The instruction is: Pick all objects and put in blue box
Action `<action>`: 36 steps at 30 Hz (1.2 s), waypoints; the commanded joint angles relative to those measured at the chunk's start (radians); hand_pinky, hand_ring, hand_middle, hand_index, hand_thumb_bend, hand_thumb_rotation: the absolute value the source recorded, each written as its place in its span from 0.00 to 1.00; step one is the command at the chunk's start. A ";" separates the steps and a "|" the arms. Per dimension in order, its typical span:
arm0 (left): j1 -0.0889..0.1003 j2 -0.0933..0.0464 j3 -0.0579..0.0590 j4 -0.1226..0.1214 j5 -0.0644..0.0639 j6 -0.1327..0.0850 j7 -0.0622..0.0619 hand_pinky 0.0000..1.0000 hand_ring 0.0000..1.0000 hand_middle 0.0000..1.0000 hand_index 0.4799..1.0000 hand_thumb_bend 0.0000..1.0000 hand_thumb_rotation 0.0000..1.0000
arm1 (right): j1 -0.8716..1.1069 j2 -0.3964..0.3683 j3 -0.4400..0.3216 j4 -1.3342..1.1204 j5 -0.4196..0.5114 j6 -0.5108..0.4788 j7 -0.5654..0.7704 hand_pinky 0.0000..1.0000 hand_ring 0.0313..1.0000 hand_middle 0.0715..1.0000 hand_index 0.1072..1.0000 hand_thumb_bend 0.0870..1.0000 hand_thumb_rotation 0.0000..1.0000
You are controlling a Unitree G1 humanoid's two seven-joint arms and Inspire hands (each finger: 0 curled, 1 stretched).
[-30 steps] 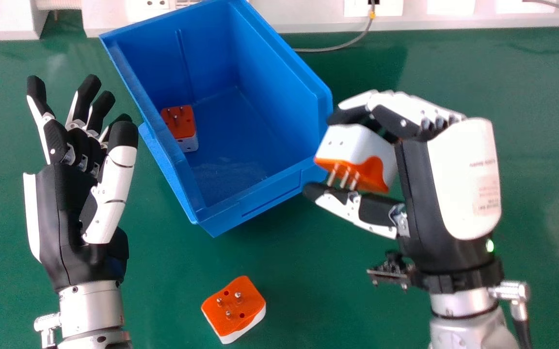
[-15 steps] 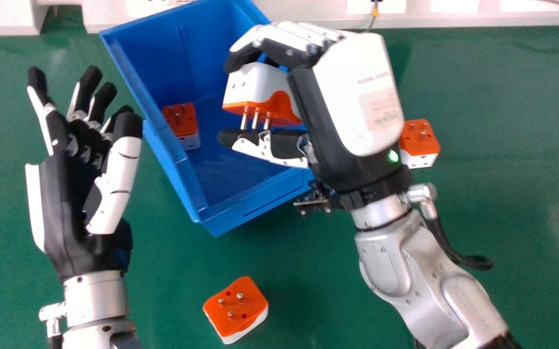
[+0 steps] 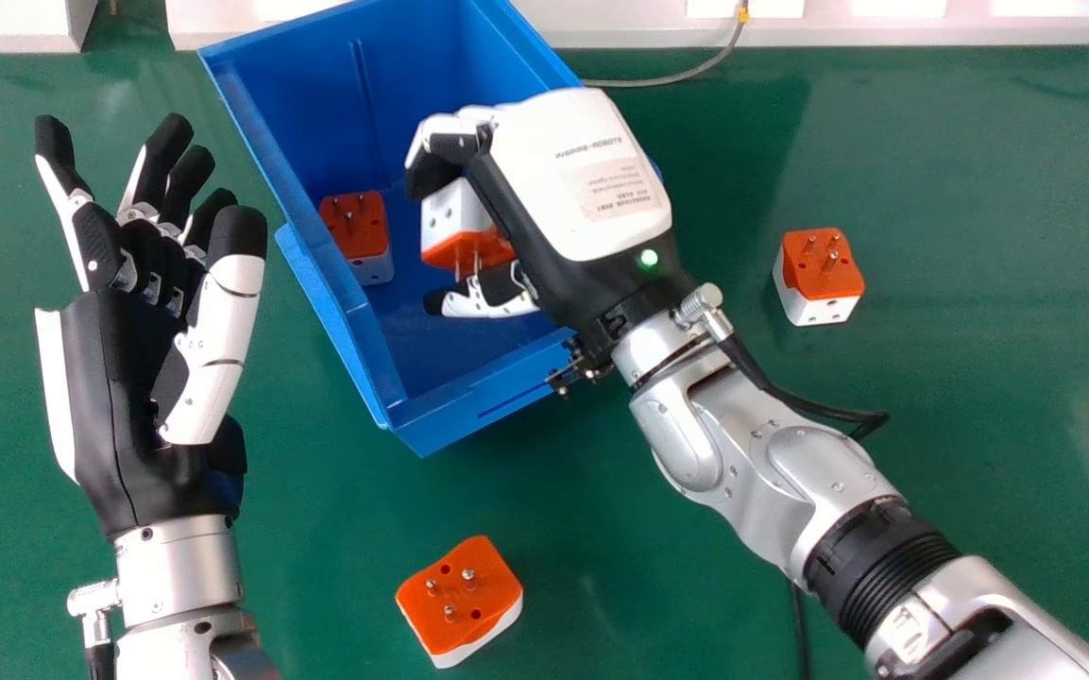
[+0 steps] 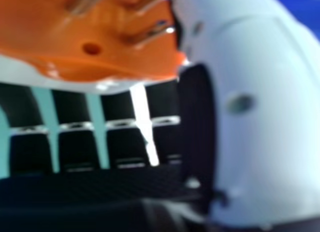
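Right hand: the right hand (image 3: 582,175) is partly closed, its fingers curled over the white body of a three-pin plug adapter (image 3: 454,212), with the thumb (image 3: 487,300) on the pin side.
Held adapter: inside the right hand's grasp, over the blue box (image 3: 492,392), pins pointing towards the thumb.
Blue box: beneath the fingers of the right hand, its near wall close by the wrist.
Adapter in the box: another plug adapter (image 3: 360,231) sits just beyond the right hand's fingertips, against the side wall.
Adapters on the desk: one plug adapter (image 3: 820,274) stands to the right of the right hand; another plug adapter (image 3: 459,600) lies nearer the robot than that hand. Both remain to be boxed.
Left hand: open and idle, the left hand (image 3: 119,378) is left of the right hand.
Pin snag: the pins could catch on the thumb as the grasp opens, so the adapter might twist or hang instead of falling freely.
Bad landing: released too far towards the fingertips, it could knock the boxed adapter or settle on it.
Wall knock: the bracket (image 3: 577,368) under the right wrist seems close to the near wall; lowering or withdrawing carelessly could nudge the box across the desk (image 3: 978,189).
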 commanded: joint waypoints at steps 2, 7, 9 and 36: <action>-0.003 0.008 0.001 -0.011 -0.002 -0.024 -0.007 0.85 0.90 0.91 0.78 0.66 0.47 | 0.005 -0.012 0.021 -0.097 -0.034 0.072 0.014 0.45 0.57 0.64 0.45 0.46 0.07; 0.001 0.006 -0.001 -0.018 -0.006 -0.018 -0.010 0.85 0.89 0.90 0.77 0.66 0.47 | 0.054 -0.018 0.028 -0.185 -0.044 0.140 -0.005 0.78 0.92 0.96 0.75 0.81 0.10; 0.003 0.005 -0.002 -0.021 -0.007 -0.016 -0.010 0.85 0.90 0.91 0.77 0.66 0.47 | 0.070 -0.022 0.026 -0.214 -0.045 0.145 -0.028 0.84 0.96 0.98 0.79 0.84 0.12; 0.032 0.005 -0.016 -0.041 -0.049 0.012 -0.050 0.86 0.91 0.93 0.80 0.66 0.46 | 0.296 -0.184 -0.289 -0.762 0.020 0.329 0.067 1.00 1.00 1.00 1.00 0.90 0.69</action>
